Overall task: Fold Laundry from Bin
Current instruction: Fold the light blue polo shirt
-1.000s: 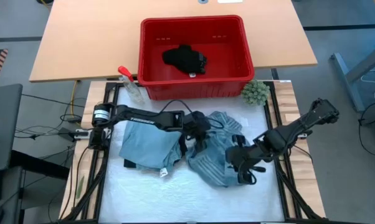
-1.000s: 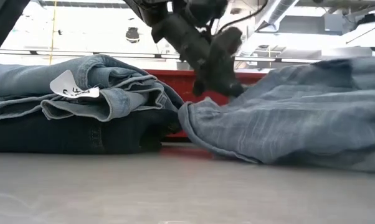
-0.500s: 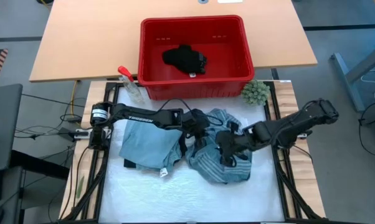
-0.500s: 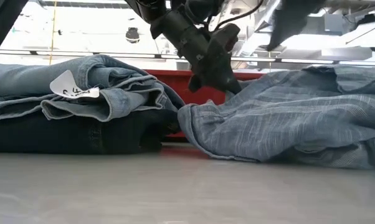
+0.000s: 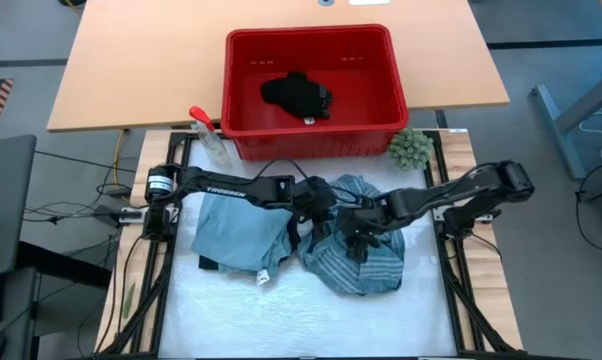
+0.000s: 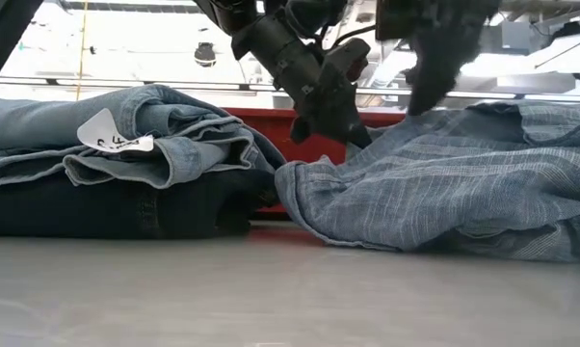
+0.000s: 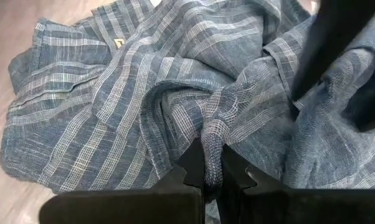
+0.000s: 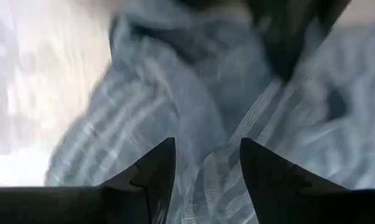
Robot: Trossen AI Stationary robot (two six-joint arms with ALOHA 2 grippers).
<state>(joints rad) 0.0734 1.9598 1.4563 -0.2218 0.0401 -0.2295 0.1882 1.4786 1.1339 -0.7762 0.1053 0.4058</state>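
My right gripper (image 5: 353, 238) has swung in from the table's right side, fingers spread and empty above the striped shirt (image 5: 356, 255) crumpled mid-table, while my left gripper (image 7: 212, 177) stays pinched on a fold, so I judge a two-handed spread comes next.

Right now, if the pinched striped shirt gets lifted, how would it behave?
Probably floppy: the striped shirt lies crumpled in soft folds, and the left gripper pinches only a thin ridge. Likely it would drape and trail. It looks light, thin weave. The right gripper hovers open above it.
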